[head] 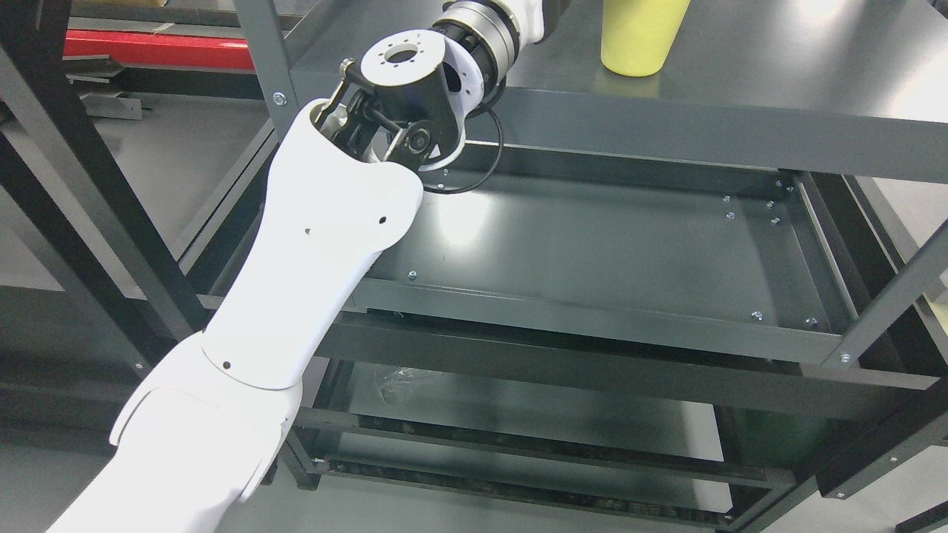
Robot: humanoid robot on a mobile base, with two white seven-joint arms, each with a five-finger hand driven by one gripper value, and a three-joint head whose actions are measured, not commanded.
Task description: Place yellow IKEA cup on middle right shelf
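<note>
— Where is the yellow cup [638, 37] seen?

— It is seen standing on the top shelf [778, 81] of the dark grey metal rack [881, 311], near the upper edge of the head view. Only its lower part is shown; the rest is cut off by the frame. A faint yellow reflection is cast on the shelf surface just beneath it.

— And the left arm [311, 244]?

— It is brought in from the lower left and is stretched up over the rack. Its white shell is followed by a black wrist joint [411, 96] and a metal ring, and the forearm is carried out of the picture at the top edge, just left of the cup. A thin black cable [489, 159] is looped below the wrist.

— Is the hand closed on anything?

— That cannot be told. The left hand itself is cut off by the frame, and no contact with the cup is shown.

— What is found on the shelf below [592, 244]?

— Only bare metal with small bolts along its rim is seen there. Lower shelves [533, 414] are shown further down, partly in shadow.
</note>
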